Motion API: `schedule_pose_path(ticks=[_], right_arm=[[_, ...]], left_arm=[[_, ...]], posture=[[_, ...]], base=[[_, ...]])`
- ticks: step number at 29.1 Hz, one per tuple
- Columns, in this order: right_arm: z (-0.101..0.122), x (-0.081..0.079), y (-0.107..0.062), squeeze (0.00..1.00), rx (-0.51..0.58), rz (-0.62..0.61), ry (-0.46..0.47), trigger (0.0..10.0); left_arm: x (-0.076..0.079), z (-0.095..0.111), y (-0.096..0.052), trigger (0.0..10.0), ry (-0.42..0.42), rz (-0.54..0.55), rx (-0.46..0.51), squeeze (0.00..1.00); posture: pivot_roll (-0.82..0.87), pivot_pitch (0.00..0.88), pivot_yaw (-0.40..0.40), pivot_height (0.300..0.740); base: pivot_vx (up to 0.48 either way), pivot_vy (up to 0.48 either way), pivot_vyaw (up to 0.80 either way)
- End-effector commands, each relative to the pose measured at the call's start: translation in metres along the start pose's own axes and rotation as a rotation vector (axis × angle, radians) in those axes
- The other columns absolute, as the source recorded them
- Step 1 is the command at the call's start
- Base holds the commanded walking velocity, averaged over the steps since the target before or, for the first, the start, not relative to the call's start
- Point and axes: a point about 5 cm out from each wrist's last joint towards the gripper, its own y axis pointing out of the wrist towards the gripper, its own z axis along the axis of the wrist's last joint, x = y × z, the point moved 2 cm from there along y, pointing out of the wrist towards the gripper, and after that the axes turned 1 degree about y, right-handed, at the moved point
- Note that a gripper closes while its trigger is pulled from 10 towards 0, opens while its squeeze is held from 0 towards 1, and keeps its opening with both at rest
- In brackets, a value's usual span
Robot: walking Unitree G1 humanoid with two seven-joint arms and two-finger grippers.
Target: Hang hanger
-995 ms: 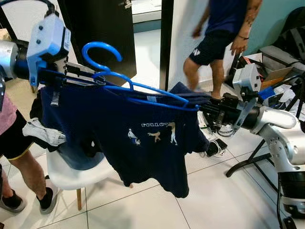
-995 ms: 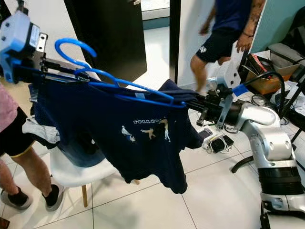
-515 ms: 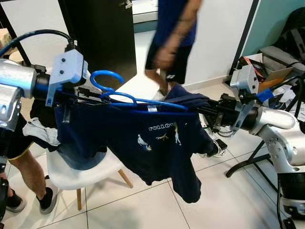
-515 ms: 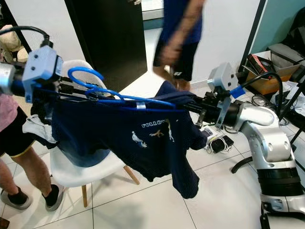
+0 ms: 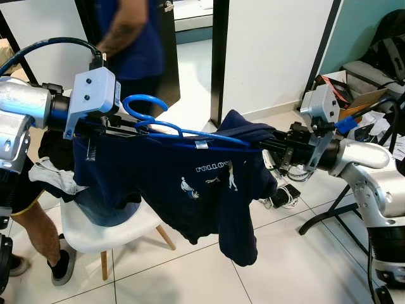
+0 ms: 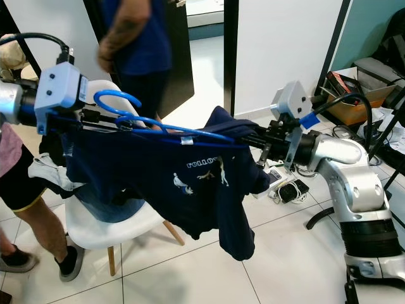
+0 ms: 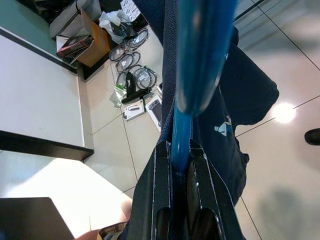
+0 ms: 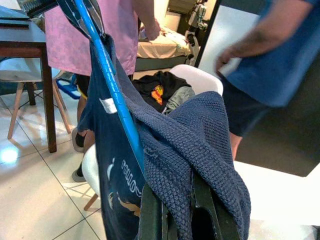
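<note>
Centre frame: I hold the blue plastic hanger point(image 5: 190, 132) level between both arms, a navy printed T-shirt point(image 5: 209, 190) draped from it. My left gripper point(image 7: 181, 165) is clenched on the hanger's hook end at upper left; my right gripper point(image 8: 172, 200) grasps the navy knitted sleeve point(image 8: 200, 135) at right. A white chair point(image 5: 101, 228) stands below.

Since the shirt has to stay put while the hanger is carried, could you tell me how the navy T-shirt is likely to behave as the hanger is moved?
The navy T-shirt looks floppy: it sags and bunches below the blue hanger. It probably swings when carried, since its hem hangs free. It may slip, as it sits unevenly between the left gripper and right gripper.
</note>
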Motion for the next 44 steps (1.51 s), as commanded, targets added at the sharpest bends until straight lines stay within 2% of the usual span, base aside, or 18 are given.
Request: schedule_pose_path(ticks=[1, 3, 5, 6, 8, 11, 13, 16, 24, 28, 30, 31, 36, 38, 44], right_arm=[[0.007, 0.003, 0.000, 0.00, 0.008, -0.004, -0.026, 0.0], [0.005, 0.006, -0.002, 0.00, -0.007, -0.021, -0.027, 0.0], [0.005, 0.006, -0.002, 0.00, -0.007, -0.021, -0.027, 0.0], [0.003, 0.008, -0.002, 0.00, -0.023, -0.025, -0.025, 0.0], [-0.010, 0.007, -0.003, 0.00, -0.097, -0.013, -0.006, 0.0], [-0.020, 0.004, -0.004, 0.00, -0.148, 0.005, 0.015, 0.0], [-0.023, 0.003, -0.004, 0.00, -0.162, 0.008, 0.024, 0.0], [-0.029, 0.001, -0.002, 0.00, -0.189, 0.017, 0.063, 0.0], [-0.034, -0.001, 0.000, 0.00, -0.204, 0.023, 0.083, 0.0], [-0.037, -0.003, 0.003, 0.00, -0.205, 0.026, 0.093, 0.0], [-0.037, -0.003, 0.005, 0.00, -0.194, 0.020, 0.099, 0.0], [-0.032, -0.002, 0.009, 0.00, -0.152, 0.007, 0.103, 0.0], [-0.016, 0.003, 0.013, 0.00, -0.031, -0.024, 0.117, 0.0], [-0.014, 0.005, 0.012, 0.00, -0.015, -0.031, 0.126, 0.0], [-0.033, 0.001, 0.010, 0.00, -0.117, -0.025, 0.140, 0.0]], left_arm=[[-0.007, 0.000, -0.007, 10.0, 0.023, 0.036, -0.038, 0.00], [-0.014, 0.000, -0.016, 10.0, 0.037, 0.073, -0.066, 0.00], [-0.014, 0.000, -0.016, 10.0, 0.037, 0.073, -0.066, 0.00], [-0.018, 0.001, -0.023, 10.0, 0.044, 0.093, -0.077, 0.00], [-0.028, 0.010, -0.034, 10.0, 0.071, 0.135, -0.075, 0.00], [-0.032, 0.017, -0.038, 10.0, 0.087, 0.147, -0.053, 0.00], [-0.032, 0.021, -0.038, 10.0, 0.089, 0.144, -0.038, 0.00], [-0.028, 0.033, -0.032, 10.0, 0.087, 0.106, 0.045, 0.00], [-0.024, 0.040, -0.026, 10.0, 0.083, 0.071, 0.095, 0.00], [-0.020, 0.047, -0.021, 10.0, 0.067, 0.033, 0.149, 0.00], [-0.018, 0.051, -0.020, 10.0, 0.051, 0.010, 0.185, 0.00], [-0.014, 0.052, -0.016, 10.0, 0.040, -0.022, 0.198, 0.00], [-0.006, 0.046, -0.009, 10.0, 0.022, -0.069, 0.181, 0.00], [-0.005, 0.047, -0.009, 10.0, 0.014, -0.071, 0.188, 0.00], [-0.009, 0.057, -0.012, 10.0, -0.011, -0.038, 0.278, 0.00]], posture=[[0.02, 0.015, 0.026, 0.740], [0.02, 0.012, 0.025, 0.740], [0.02, 0.012, 0.025, 0.740], [0.02, 0.012, 0.025, 0.740], [0.02, 0.011, 0.022, 0.740], [0.02, 0.013, 0.019, 0.740], [0.02, 0.013, 0.019, 0.740], [0.02, 0.016, 0.017, 0.740], [0.01, 0.016, 0.015, 0.740], [0.01, 0.015, 0.016, 0.740], [0.01, 0.017, 0.016, 0.740], [0.01, 0.016, 0.018, 0.740], [0.01, 0.016, 0.020, 0.740], [0.01, 0.016, 0.020, 0.740], [0.01, 0.017, 0.019, 0.740]], base=[[0.000, 0.000, 0.00], [0.000, 0.000, 0.00], [0.000, 0.000, 0.00], [0.000, 0.000, 0.00], [0.000, 0.000, 0.00], [0.000, 0.000, 0.00], [0.000, 0.000, 0.00], [0.000, 0.000, 0.00], [0.000, 0.000, 0.00], [0.000, 0.000, 0.00], [0.000, 0.000, 0.00], [0.000, 0.000, 0.00], [0.000, 0.000, 0.00], [0.000, 0.000, 0.00], [0.000, 0.000, 0.00]])
